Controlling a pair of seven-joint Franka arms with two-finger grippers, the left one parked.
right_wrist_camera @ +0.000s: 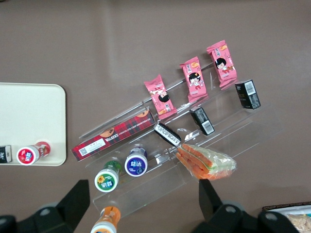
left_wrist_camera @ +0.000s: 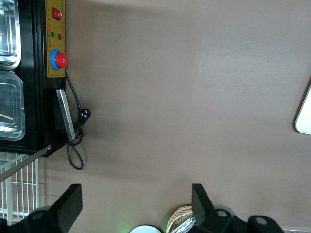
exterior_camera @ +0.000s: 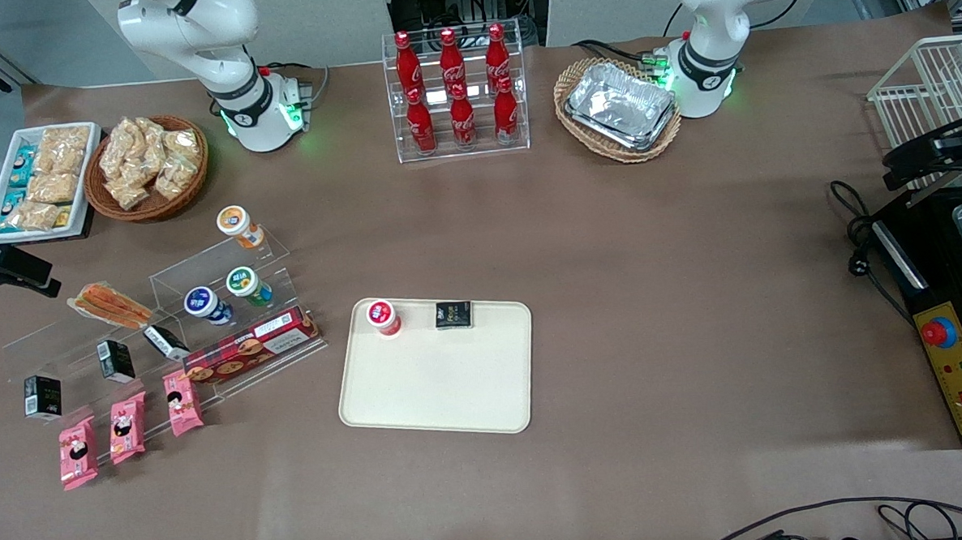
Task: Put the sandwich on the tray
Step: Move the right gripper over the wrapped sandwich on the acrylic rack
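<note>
The sandwich (exterior_camera: 111, 305), a clear-wrapped wedge with orange-red and pale layers, lies on the upper step of a clear acrylic rack (exterior_camera: 205, 270) toward the working arm's end of the table. It also shows in the right wrist view (right_wrist_camera: 206, 162). The cream-beige tray (exterior_camera: 438, 394) lies flat mid-table, also seen from the wrist (right_wrist_camera: 29, 107). My gripper (exterior_camera: 15, 272) hangs high above the table beside the rack, farther toward the table end than the sandwich. In the wrist view the gripper (right_wrist_camera: 143, 206) is open and empty, its fingers (right_wrist_camera: 73, 204) wide apart, the sandwich near one of them.
A red-capped bottle (exterior_camera: 383, 316) and a black packet (exterior_camera: 454, 314) sit on the tray. The rack holds small bottles (exterior_camera: 245, 285), black packets (exterior_camera: 115, 360), a dark red biscuit box (exterior_camera: 251, 351) and pink snack packs (exterior_camera: 127, 426). Snack baskets (exterior_camera: 147, 164) and cola bottles (exterior_camera: 457, 92) stand farther away.
</note>
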